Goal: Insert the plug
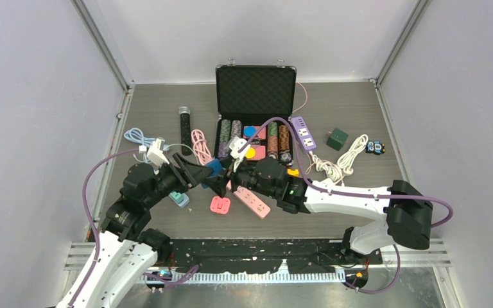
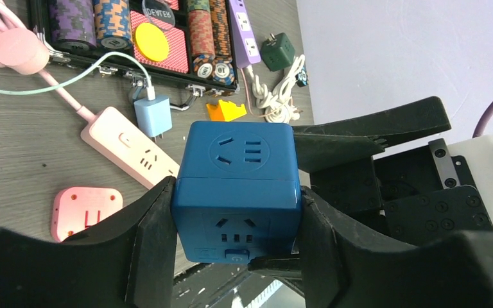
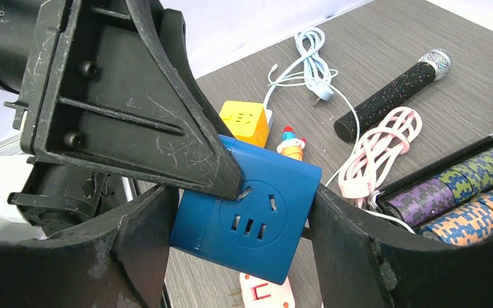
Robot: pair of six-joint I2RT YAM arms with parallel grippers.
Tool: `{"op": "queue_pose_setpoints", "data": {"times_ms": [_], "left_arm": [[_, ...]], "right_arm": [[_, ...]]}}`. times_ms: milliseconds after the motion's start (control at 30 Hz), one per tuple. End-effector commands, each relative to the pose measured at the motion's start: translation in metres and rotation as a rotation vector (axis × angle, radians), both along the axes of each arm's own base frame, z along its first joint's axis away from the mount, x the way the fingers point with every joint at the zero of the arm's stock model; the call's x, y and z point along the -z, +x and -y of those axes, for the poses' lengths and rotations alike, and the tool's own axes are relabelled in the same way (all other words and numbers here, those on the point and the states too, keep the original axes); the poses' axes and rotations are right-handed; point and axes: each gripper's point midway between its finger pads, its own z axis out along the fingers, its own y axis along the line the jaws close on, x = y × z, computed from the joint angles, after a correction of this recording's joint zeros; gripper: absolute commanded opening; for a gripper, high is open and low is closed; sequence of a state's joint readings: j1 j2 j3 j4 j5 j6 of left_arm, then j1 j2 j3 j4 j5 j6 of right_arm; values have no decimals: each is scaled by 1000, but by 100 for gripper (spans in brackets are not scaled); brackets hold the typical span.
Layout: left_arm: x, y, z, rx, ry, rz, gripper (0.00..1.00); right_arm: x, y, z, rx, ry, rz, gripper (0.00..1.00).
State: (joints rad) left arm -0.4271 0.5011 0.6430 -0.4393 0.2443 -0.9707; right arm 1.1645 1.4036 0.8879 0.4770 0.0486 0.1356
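Left pincer (image 2: 236,196): partly closed onto the blue socket cube (image 2: 234,160), with both fingers pressed flat against opposite sides.
Right pincer (image 3: 244,205): gripping the same cube, one finger against each side, jaws about three-quarters spread.
Cube position: held off the desk (image 1: 359,192) between the two pincers — just in front of the open case (image 1: 255,90).
Small blue plug adapter (image 2: 151,115): lying on the desk, in neither pincer — just beside the pink power strip (image 2: 128,151).
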Motion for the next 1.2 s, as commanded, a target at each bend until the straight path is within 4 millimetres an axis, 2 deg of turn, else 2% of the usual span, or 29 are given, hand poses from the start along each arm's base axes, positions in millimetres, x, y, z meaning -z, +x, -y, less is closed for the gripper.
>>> {"op": "queue_pose_setpoints", "data": {"times_ms": [0, 33, 100, 133, 167, 200, 233, 267, 300, 333, 367, 400, 433, 467, 567, 700, 867, 1033, 1167], "left_arm": [[-19, -6, 8, 91, 31, 75, 0], [-19, -4, 6, 89, 60, 90, 0], [-18, -1, 1, 93, 138, 116, 0], [-17, 0, -1, 96, 175, 127, 0], [-16, 2, -3, 104, 216, 138, 0], [-15, 4, -5, 114, 254, 146, 0], [-13, 6, -7, 124, 293, 146, 0], [-11, 8, -8, 133, 330, 149, 0], [-9, 10, -9, 147, 362, 147, 0], [-7, 12, -9, 174, 401, 156, 0], [-4, 14, -7, 200, 426, 151, 0], [-2, 15, -4, 232, 447, 142, 0], [1, 16, -2, 265, 466, 130, 0], [6, 17, 1, 293, 483, 110, 0], [18, 24, 12, 370, 554, 66, 0], [30, 31, 21, 430, 658, -6, 0], [41, 41, 38, 545, 796, -71, 0], [65, 47, 53, 671, 886, -182, 0], [78, 58, 53, 732, 973, -257, 0]], "right_arm": [[-43, -16, -7, -73, 131, 40, 64], [-41, -17, -5, -72, 124, 33, 83], [-32, -19, 1, -72, 99, 18, 93], [-24, -21, 5, -71, 83, 6, 95], [-26, -23, 11, -68, 87, -4, 96], [-15, -26, 16, -67, 69, -19, 97], [-20, -24, 26, -31, 89, -28, 97], [-8, -24, 33, -17, 69, -45, 97], [-15, -24, 43, 10, 95, -54, 97], [-2, -24, 51, 29, 74, -87, 97], [-7, -21, 60, 68, 89, -96, 97], [4, -18, 68, 99, 66, -137, 97], [3, -14, 77, 142, 72, -153, 96], [15, -9, 85, 184, 40, -208, 95], [32, 14, 113, 347, -8, -303, 91], [68, 26, 149, 516, -89, -459, 91], [102, 26, 172, 575, -133, -575, 87], [128, 29, 189, 628, -195, -629, 82], [140, 29, 197, 654, -212, -652, 80]]}}
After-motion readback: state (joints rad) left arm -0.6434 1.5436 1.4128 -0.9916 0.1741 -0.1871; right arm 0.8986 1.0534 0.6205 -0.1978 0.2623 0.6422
